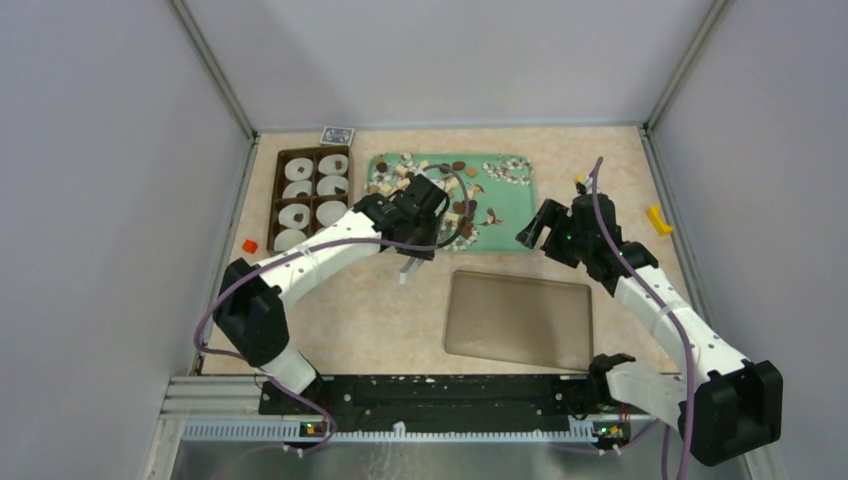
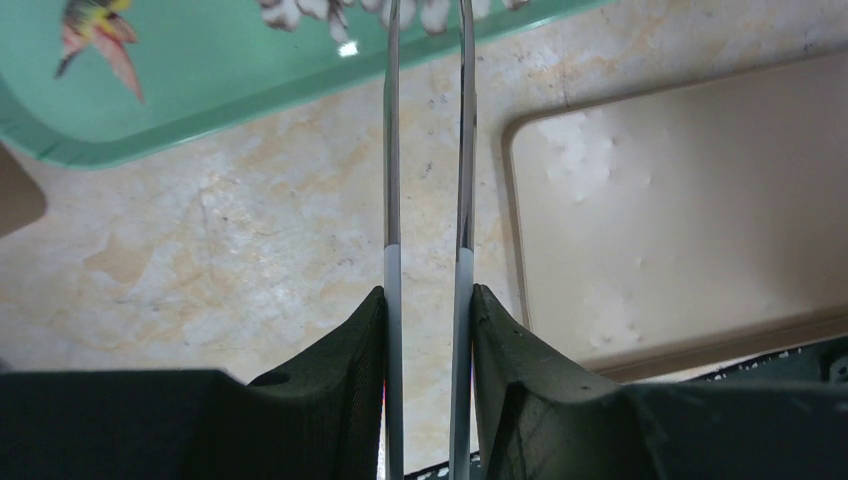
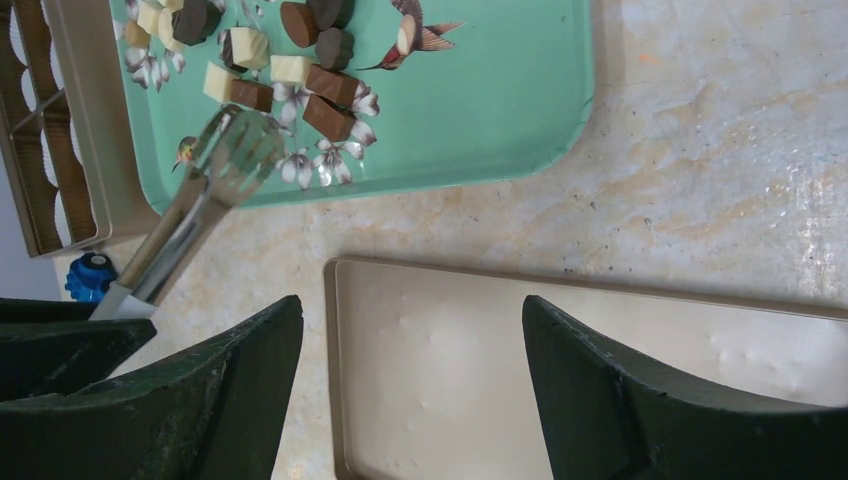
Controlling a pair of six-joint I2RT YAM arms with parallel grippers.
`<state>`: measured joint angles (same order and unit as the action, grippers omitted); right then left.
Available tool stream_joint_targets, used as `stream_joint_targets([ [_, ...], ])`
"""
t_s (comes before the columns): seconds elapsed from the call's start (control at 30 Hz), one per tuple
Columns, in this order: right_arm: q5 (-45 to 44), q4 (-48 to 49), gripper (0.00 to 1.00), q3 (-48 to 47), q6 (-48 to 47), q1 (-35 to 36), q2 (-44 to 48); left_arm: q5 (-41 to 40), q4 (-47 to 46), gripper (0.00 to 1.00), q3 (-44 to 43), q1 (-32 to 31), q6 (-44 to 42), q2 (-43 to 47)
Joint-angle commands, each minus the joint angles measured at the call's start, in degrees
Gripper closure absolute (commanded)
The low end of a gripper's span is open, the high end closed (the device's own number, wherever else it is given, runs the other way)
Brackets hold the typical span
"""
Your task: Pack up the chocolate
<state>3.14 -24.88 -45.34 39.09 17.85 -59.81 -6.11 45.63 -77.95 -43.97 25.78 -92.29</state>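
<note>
Tongs [image 3: 190, 225] by tray [image 3: 500, 90] (chocolate [image 3: 330, 85] aboard), lid [image 3: 440, 370] near

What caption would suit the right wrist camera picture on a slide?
Open right gripper over a flat beige tray; metal tongs poised at the green tray of chocolate.

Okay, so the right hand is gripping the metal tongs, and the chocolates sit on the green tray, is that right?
Not quite. It is the left hand that grips the metal tongs, as the left wrist view shows; the right hand stands open and empty. The chocolates do sit on the green tray.
</note>
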Motion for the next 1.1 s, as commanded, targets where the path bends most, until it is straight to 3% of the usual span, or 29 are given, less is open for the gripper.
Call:
stream_joint_targets([
  [0.0,0.32,1.71,0.21,-2.49,-0.3,-0.28,-0.09,-8.0,1.78,0.74,-3.34,1.03,0.63,5.58],
  [0.17,0.33,2.05,0.21,-1.86,-0.1,-0.32,0.05,-9.04,1.61,0.74,-1.17,6.97,-0.2,11.49],
  [0.33,0.48,2.38,0.21,-1.98,-0.09,-0.29,-0.21,-8.69,2.0,0.74,1.43,19.86,-1.48,16.67],
  [0.57,0.56,2.46,0.21,-2.03,-0.16,-0.31,-0.39,-6.18,1.89,0.72,3.77,30.84,-2.61,16.72],
  [1.07,-0.27,1.35,0.21,-2.03,0.17,-0.34,0.74,-5.11,-2.12,0.68,6.8,33.33,-3.76,12.34],
])
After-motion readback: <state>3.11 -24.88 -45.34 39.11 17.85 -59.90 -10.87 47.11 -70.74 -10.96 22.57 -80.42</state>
